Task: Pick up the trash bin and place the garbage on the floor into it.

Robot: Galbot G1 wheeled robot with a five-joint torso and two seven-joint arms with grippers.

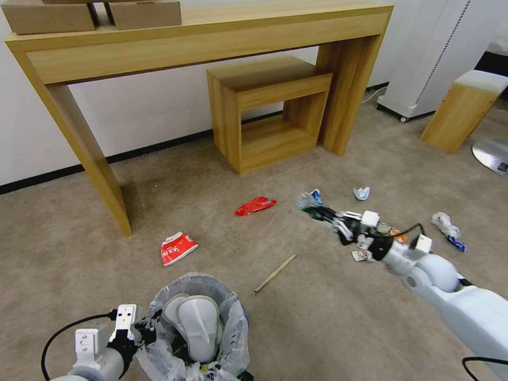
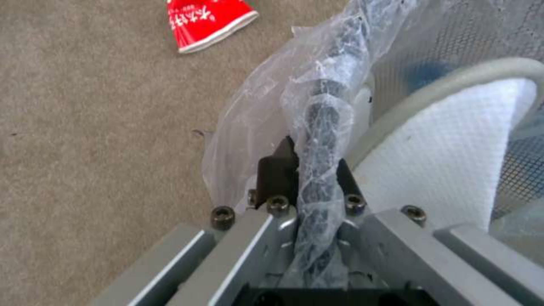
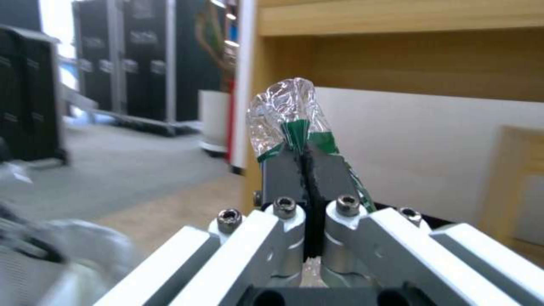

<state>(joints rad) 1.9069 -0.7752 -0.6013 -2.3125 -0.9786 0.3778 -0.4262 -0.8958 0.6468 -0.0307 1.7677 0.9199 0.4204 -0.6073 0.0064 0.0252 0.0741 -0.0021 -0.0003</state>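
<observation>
The trash bin [image 1: 233, 323], lined with a crinkly whitish bag, hangs at the bottom centre with white slippers [image 1: 196, 323] inside. My left gripper [image 1: 142, 332] is shut on its left rim; the left wrist view shows the fingers [image 2: 278, 174] clamping the bagged rim [image 2: 329, 93] beside a slipper [image 2: 448, 157]. My right gripper [image 1: 327, 214] is raised over the carpet, shut on a crumpled clear and green plastic wrapper. On the floor lie a red-white cup [image 1: 177, 247], a red wrapper [image 1: 255, 206], a wooden stick [image 1: 275, 273] and crumpled paper [image 1: 362, 193].
A long wooden console table [image 1: 211, 37] stands against the wall with a wooden cube stool [image 1: 264, 111] under it. A white appliance [image 1: 439, 58] and a wooden block [image 1: 463, 111] stand at the right. More litter [image 1: 447, 226] lies right of my right arm.
</observation>
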